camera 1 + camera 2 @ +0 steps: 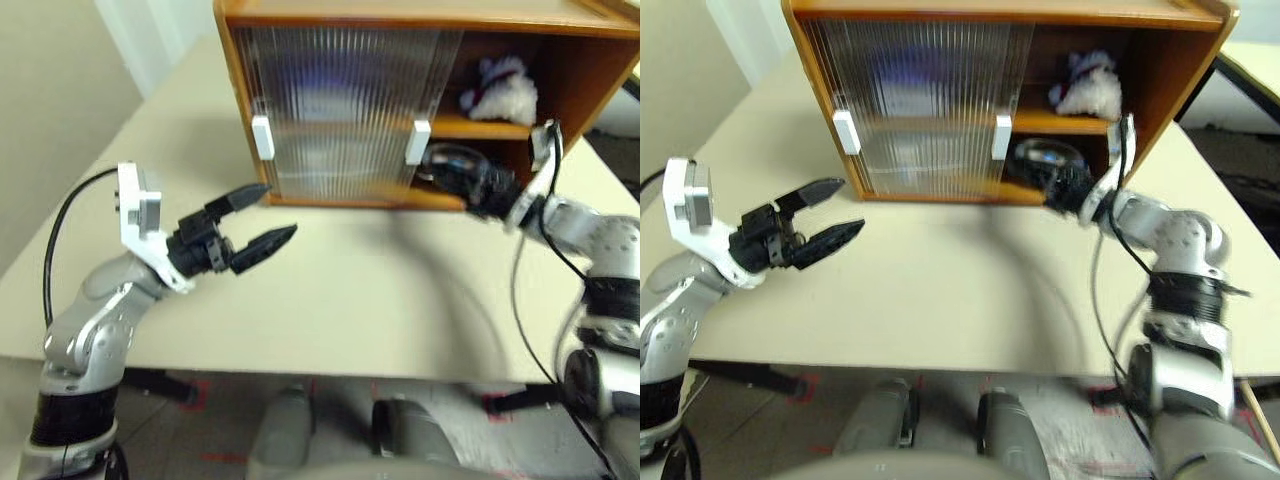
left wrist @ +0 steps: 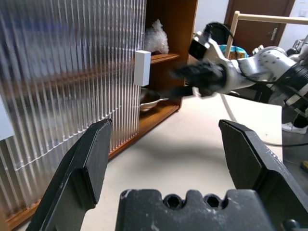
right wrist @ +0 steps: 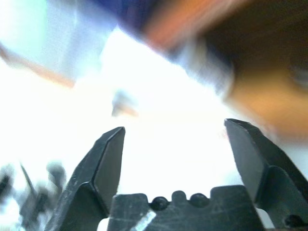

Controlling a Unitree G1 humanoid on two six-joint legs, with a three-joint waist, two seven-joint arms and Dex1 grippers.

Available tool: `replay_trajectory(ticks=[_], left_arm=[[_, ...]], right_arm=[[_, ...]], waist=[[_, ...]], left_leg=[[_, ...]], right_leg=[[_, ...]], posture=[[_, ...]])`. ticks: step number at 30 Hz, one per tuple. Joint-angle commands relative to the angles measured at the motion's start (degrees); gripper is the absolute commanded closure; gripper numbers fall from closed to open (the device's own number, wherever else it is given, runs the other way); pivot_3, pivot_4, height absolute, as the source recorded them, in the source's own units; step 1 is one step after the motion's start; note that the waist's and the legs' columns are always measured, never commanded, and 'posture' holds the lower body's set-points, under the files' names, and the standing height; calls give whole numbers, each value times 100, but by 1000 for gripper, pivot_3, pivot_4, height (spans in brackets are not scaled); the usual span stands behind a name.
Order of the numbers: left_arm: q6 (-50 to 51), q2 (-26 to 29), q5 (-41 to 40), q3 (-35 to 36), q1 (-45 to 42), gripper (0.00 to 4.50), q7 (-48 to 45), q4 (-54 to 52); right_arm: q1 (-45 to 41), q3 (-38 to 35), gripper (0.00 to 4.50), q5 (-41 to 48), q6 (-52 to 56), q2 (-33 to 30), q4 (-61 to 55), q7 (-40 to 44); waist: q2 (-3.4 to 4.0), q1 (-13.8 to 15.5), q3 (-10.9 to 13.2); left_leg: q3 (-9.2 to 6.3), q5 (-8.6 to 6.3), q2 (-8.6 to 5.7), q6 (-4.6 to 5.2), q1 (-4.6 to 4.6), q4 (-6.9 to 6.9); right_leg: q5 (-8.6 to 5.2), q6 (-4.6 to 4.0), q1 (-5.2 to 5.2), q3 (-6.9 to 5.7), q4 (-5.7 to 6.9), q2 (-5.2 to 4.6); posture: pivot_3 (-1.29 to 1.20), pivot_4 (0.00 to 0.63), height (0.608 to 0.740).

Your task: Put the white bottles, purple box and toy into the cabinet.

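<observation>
The left gripper (image 1: 262,220) is closest to us, hanging above the pale table (image 1: 330,310). Its two black fingers (image 2: 86,166) are spread wide apart and there is nothing between them. They point at the cabinet (image 1: 400,15) and stop just in front of its sliding doors, not touching them. The right gripper (image 3: 171,144) is a bit farther on, at the open right side of the cabinet. Its fingers are spread wide too, and they hold nothing. It sits by the front edge of the bottom part of the cabinet. I cannot tell if it touches the wood there. Next to it, inside the bottom part, is a shiny steel bowl (image 1: 1045,155). The two ribbed doors (image 1: 340,100) are both slid over to the left side, and each has a white block handle (image 1: 262,137). Behind the see-through doors there is a blurry purple shape on the upper level. It may be the purple box (image 1: 910,75), but it is too fuzzy to be sure. The toy (image 1: 500,92) is farthest back. It is fluffy and white, and it sits on the inner shelf (image 1: 490,128) in the open right side, above the bowl.
</observation>
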Motion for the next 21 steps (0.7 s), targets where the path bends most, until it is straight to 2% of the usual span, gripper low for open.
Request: replay_trajectory(ticks=[1,3,5,10,17,21], left_arm=[[-17,-5,32,-43,-38,0,-74,72],[-24,-16,45,-56,-73,0,-91,111],[-28,-23,51,-68,-95,0,-110,139],[-49,-28,66,-95,-116,0,-167,184],[-162,-30,131,-98,-94,0,-291,332],[-218,-49,159,-140,-94,0,-357,392]], right_arm=[[123,605,23,-167,403,-465,-427,625],[48,639,23,-97,450,-435,-502,748],[-144,440,23,54,450,-132,-493,612],[-671,-126,1673,287,146,990,-386,-132],[-804,-177,4365,39,-364,1621,-251,-516],[-750,-189,4440,-158,-591,1665,-268,-635]], waist=[[-1,-2,0],[-4,-17,-1],[-6,-18,-1],[-6,-9,-1],[-18,29,-10],[-17,5,-9]], left_leg=[[1,0,0,0,1,2],[2,0,2,0,3,5],[0,0,3,0,4,6],[-9,0,9,0,11,7],[0,-3,-2,-5,-7,7],[-1,-5,-1,-9,-6,4]], right_leg=[[0,1,0,0,1,0],[3,2,0,3,1,6],[5,2,3,6,5,15],[8,-3,-3,3,19,28],[8,-12,-2,-9,6,-5],[7,-12,-3,-11,7,-5]], posture=[[284,40,740],[280,40,740],[275,41,740],[276,38,740],[279,38,740],[274,45,740]])
